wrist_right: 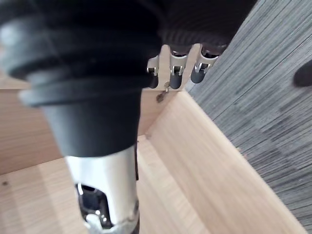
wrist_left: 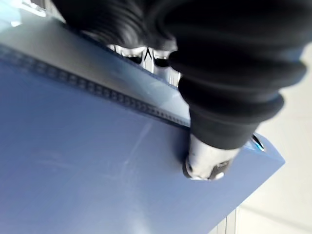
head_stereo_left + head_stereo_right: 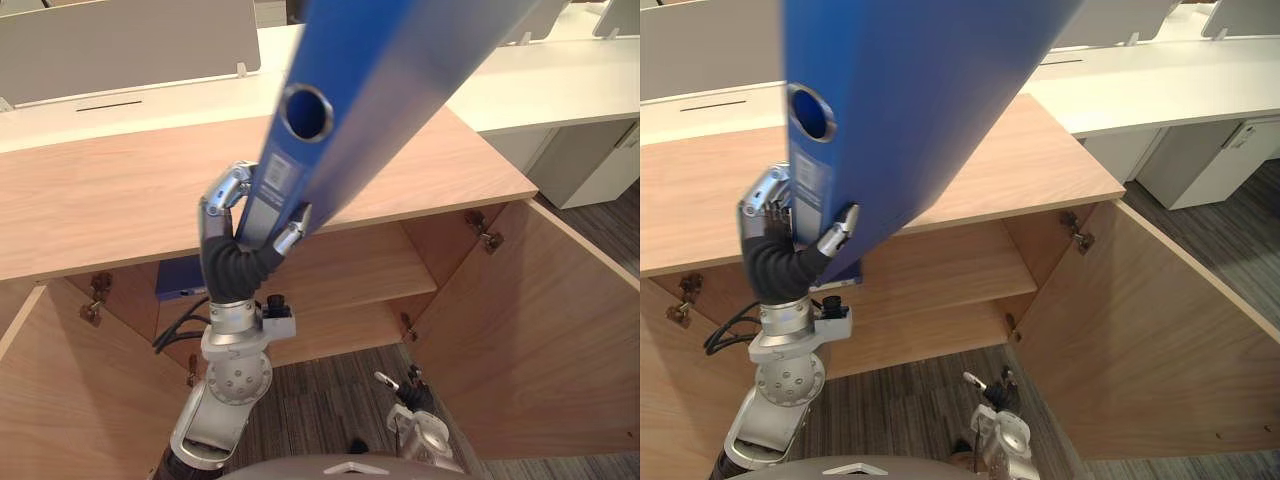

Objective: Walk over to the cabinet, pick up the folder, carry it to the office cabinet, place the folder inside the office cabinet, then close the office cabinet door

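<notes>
Folder (image 3: 400,80): stiff, smooth-faced, probably light but long-levered. It is held raised above the front edge of the cabinet top (image 3: 120,210), its spine end clamped between the curled fingers and thumb of the left hand (image 3: 222,205). Open room is offered at the shelf (image 3: 350,265), beside the swung-out right door (image 3: 540,330). The right hand (image 3: 408,392) is hung low, relaxed and empty.

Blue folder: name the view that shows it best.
Right eye view: the folder shows its holed spine and broad cover, with the left hand clamped round its lower end. The left eye view gives mostly the spine; the left wrist view, a close patch of cover.
</notes>
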Robot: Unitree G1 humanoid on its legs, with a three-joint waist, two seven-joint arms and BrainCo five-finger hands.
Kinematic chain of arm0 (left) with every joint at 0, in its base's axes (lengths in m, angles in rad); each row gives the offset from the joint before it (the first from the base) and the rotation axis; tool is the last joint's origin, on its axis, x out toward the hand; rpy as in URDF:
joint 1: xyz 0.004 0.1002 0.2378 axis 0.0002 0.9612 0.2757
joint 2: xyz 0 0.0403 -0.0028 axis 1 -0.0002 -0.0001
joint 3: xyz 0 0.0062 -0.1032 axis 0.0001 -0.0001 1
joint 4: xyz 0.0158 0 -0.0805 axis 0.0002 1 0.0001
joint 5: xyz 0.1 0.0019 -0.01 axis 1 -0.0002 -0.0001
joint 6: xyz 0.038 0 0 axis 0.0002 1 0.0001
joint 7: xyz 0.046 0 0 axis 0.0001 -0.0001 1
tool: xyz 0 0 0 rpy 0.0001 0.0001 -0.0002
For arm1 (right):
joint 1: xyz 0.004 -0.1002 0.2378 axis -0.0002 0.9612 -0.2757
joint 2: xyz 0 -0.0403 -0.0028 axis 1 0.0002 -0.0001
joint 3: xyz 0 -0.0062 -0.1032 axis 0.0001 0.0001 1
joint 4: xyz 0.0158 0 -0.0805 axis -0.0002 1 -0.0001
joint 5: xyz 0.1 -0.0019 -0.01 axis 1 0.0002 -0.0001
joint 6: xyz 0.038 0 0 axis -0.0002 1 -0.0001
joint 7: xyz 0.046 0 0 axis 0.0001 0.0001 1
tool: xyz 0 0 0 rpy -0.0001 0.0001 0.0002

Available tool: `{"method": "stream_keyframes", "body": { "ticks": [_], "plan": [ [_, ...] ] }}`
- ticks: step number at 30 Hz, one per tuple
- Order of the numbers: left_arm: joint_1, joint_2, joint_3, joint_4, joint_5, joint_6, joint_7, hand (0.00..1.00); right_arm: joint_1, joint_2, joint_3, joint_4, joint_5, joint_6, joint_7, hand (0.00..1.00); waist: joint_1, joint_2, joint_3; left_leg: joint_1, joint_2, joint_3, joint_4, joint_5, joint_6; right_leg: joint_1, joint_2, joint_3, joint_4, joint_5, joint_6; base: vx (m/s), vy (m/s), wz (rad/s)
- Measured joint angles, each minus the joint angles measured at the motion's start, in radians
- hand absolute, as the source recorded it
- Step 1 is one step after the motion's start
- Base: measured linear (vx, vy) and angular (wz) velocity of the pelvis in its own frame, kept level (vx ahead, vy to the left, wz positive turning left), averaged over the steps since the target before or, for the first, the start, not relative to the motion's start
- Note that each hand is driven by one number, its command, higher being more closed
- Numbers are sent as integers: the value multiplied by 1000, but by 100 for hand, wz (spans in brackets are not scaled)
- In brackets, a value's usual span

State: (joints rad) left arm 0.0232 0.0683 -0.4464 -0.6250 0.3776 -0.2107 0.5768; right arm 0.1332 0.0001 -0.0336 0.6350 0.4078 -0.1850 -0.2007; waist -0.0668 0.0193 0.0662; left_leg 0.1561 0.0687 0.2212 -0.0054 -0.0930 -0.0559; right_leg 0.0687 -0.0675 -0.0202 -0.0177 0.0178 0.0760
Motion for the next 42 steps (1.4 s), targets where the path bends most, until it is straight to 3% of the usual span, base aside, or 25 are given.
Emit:
{"method": "stream_keyframes", "body": {
  "ticks": [6,10,15,25,34,39,42],
  "plan": [
    [62,-13,-22,-22,-227,-50,-1,100,63,33,21,-261,32,-49,-26,0,5,-25,-16,-2,0,-2,-1,0,0,-1,-1,-3,-1,-1,2,0,0,0],
    [137,-14,-13,-22,-416,-74,-67,100,100,56,20,-492,38,-99,-30,0,7,-34,-18,-3,-1,-4,-1,0,0,-1,-3,-6,-1,-1,2,0,0,0],
    [212,-18,32,-20,-524,-74,-153,100,125,57,14,-706,37,-122,-29,0,8,-35,-17,-5,-2,-6,-1,0,0,0,-3,-10,-3,-2,3,0,0,0],
    [229,-19,132,-20,-550,-74,-244,100,126,56,-52,-1018,17,-165,-14,0,5,-35,-17,-7,-2,-5,-2,0,1,-2,-3,-9,-9,-1,3,0,0,0],
    [207,-18,168,-15,-551,-76,-326,100,-14,-18,-64,-1057,88,-185,140,0,8,-37,-16,-12,-3,-2,1,-2,3,-6,-3,-5,-8,1,5,0,0,0],
    [189,-16,167,19,-551,-88,-369,100,-46,-80,-41,-1057,118,-175,206,0,9,-37,-16,-16,-3,-2,2,-2,3,-9,-4,-5,-8,2,6,0,0,0],
    [183,-6,159,32,-551,-88,-391,100,-69,-135,-4,-1052,137,-147,247,0,7,-36,-15,-17,-3,-2,1,-2,3,-11,-4,-4,-8,2,7,0,0,0]
  ]
}}
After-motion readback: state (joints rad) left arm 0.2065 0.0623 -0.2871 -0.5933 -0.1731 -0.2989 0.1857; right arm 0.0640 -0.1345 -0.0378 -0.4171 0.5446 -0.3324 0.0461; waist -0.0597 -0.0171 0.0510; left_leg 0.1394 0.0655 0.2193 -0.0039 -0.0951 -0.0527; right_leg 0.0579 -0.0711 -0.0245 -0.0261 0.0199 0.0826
